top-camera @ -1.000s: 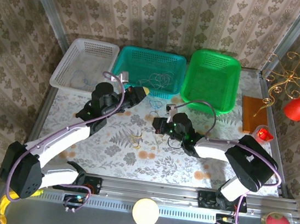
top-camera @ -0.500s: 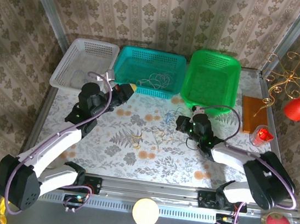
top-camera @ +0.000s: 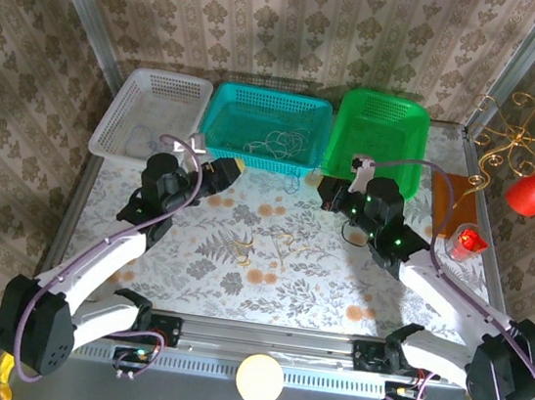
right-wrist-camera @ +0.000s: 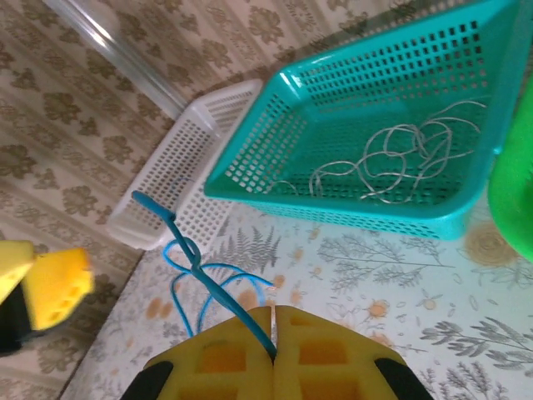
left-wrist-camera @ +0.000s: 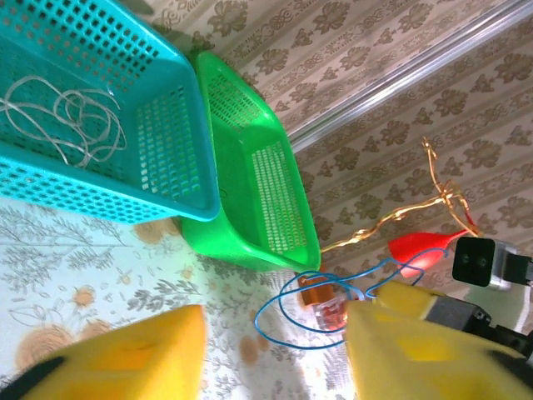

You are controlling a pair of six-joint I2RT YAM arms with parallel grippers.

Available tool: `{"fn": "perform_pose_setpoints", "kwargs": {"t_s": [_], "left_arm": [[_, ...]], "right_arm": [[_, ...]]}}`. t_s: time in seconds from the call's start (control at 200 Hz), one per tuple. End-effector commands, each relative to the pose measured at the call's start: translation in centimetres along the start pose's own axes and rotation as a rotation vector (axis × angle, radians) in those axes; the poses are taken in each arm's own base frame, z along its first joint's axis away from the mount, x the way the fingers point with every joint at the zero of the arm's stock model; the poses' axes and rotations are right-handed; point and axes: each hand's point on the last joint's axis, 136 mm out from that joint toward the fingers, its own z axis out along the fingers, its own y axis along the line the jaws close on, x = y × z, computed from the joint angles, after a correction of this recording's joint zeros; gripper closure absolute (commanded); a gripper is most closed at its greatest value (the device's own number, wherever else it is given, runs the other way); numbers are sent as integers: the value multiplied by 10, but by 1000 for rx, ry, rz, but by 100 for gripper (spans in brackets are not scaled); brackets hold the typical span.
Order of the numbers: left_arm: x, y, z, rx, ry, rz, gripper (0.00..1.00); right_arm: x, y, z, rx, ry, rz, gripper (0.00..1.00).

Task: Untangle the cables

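Thin yellowish wires mid-table; baskets (top-camera: 272,92) along the far edge.

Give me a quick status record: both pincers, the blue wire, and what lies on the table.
left pincer: open, nothing between its fingers
right pincer: shut on the blue wire
blue wire: hangs in loops from the right pincer, in front of the left pincer
teal basket: holds a loose coil of pale wires
table: thin yellowish wires lie near the middle

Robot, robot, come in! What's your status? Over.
Left gripper: jaws open. Right gripper: jaws shut on blue cable. Yellowish cables loose on table.
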Motion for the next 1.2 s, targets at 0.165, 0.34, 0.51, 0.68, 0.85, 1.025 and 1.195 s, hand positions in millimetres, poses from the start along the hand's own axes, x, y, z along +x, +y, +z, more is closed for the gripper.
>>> {"fn": "perform_pose_setpoints", "kwargs": {"t_s": [0.165, 0.34, 0.51, 0.68, 0.85, 1.025, 1.195], "left_arm": [[38, -33, 11, 142, 85, 84, 28], [61, -38, 21, 180, 83, 55, 22], [72, -40, 35, 199, 56, 33, 17], [66, -31, 45, 183, -7, -4, 14], [59, -27, 50, 171, -49, -23, 13], [56, -26, 56, 165, -58, -25, 13], [52, -18, 60, 140, -85, -30, 13]], "right_arm": [[-17, 30, -8, -99, 0, 59, 100], [-25, 37, -12, -122, -27, 93, 100], [-30, 43, -15, -145, -53, 127, 100], [-34, 52, -19, -178, -68, 146, 100], [-35, 60, -23, -202, -78, 151, 100], [-34, 68, -25, -224, -79, 156, 100], [-30, 77, -27, -251, -71, 162, 100]]}}
